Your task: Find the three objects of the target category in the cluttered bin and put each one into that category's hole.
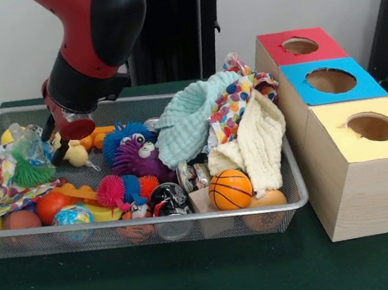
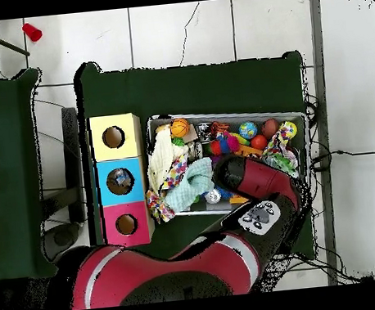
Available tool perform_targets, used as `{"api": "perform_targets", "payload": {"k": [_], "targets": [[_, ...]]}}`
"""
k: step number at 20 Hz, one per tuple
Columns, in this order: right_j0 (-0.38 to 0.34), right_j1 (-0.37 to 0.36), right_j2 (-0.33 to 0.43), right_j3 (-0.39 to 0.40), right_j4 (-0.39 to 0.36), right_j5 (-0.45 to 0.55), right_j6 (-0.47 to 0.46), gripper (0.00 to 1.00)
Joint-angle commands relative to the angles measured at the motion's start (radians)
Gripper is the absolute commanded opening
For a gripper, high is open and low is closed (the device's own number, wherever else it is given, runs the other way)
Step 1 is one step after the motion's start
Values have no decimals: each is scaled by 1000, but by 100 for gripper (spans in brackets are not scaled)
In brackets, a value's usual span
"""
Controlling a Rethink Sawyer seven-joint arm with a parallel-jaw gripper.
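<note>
Green table, gripper low in cluttered bin, 3 holed boxes beside.

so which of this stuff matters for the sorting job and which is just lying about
In the job:
wire bin
red-topped box
blue-topped box
yellow-topped box
gripper

Lying about:
red cup
cables

Even, diffuse indoor light, bright in both views. In the front view the bin casts only a soft shadow at lower centre on the green table. The arm, upper left, carries mild highlights. No strong glare; details stay slightly soft.
</note>
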Motion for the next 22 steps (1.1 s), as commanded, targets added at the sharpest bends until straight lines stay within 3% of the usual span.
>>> {"api": "perform_targets", "payload": {"k": [1,7,22], "targets": [[55,33,50,0,18,84,170,100],[75,27,45,4,27,93,173,100],[27,-22,155,46,26,4,130,100]]}}
